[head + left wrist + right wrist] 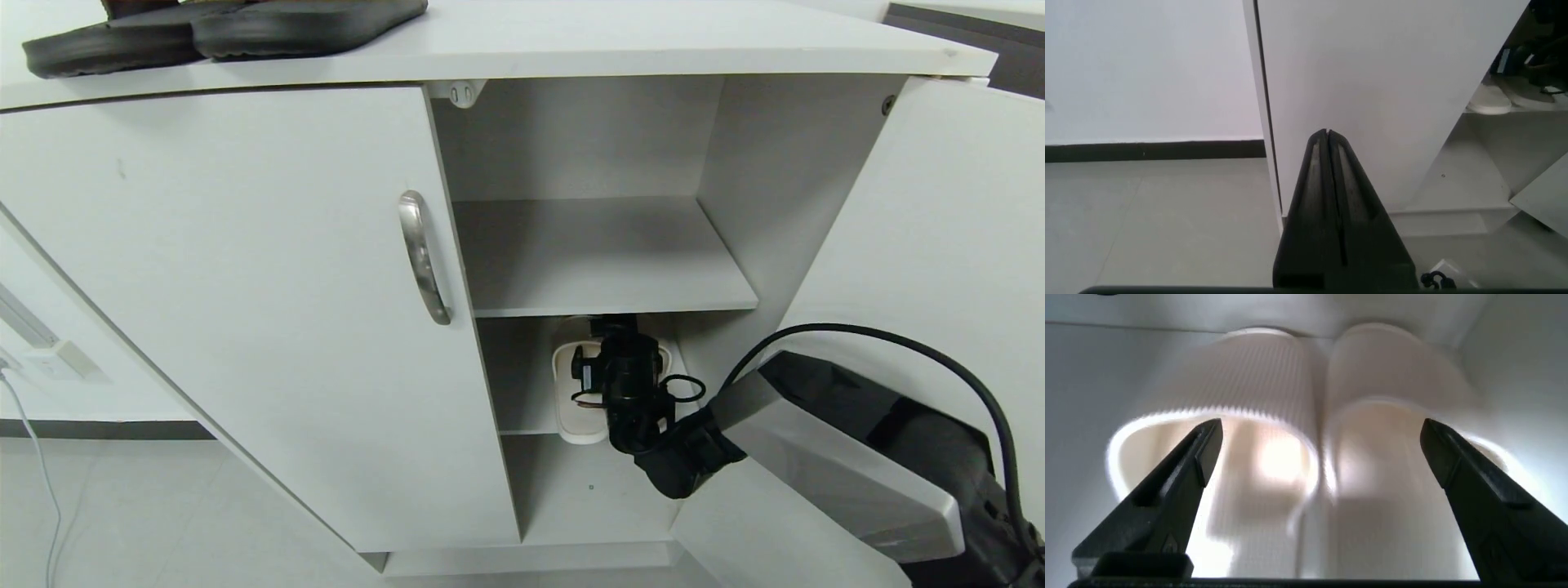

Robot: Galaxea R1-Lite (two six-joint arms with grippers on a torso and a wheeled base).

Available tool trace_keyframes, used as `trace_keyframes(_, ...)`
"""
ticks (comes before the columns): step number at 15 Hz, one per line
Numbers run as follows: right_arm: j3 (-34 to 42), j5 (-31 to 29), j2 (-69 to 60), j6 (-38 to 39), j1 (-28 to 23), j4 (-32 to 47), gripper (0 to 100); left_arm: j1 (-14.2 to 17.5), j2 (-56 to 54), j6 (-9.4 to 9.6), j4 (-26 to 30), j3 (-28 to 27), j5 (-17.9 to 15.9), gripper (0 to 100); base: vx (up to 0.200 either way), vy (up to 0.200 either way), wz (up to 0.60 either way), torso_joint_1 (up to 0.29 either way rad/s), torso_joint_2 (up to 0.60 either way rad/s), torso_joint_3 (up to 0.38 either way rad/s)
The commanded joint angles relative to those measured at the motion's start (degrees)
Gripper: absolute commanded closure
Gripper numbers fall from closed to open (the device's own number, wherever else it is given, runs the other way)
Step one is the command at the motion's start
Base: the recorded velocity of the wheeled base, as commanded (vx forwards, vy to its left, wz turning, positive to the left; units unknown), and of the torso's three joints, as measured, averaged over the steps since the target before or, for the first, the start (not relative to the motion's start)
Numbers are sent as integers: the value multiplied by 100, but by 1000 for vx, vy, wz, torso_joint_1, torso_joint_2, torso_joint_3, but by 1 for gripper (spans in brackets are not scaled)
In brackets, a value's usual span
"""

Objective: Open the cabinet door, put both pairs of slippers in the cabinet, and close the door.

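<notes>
Two white slippers (1274, 392) sit inside the cabinet (735, 204), just ahead of the right gripper (1320, 429), spread wide and holding nothing. Placing looks done; next it should withdraw for the black slippers (220, 33) above it.

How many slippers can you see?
4. One white slipper beside another white slipper on a lower cabinet shelf; one black slipper beside another black slipper on the cabinet top.

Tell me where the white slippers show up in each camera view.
Head view: white slippers on the lower shelf, behind the right arm.
Left wrist view: slippers on it, past the closed door.
Right wrist view: slippers close up, between open fingers.
Shared landmark: that shelf, head and left wrist.
</notes>
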Motion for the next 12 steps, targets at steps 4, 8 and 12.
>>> trace_keyframes(4, 2419, -81, -1486, 30, 642, -938, 0, 2, 7, 9, -1, 0, -5, 100, 0, 0, 0, 0, 0, 0)
trace_keyframes(8, 3667, -73, -1899, 47, 1011, -1765, 0, 2, 7, 9, -1, 0, -5, 100, 0, 0, 0, 0, 0, 0)
trace_keyframes(12, 3860, -73, -1917, 188, 1107, -2037, 0, 2, 7, 0, -1, 0, -14, 100, 0, 0, 0, 0, 0, 0)
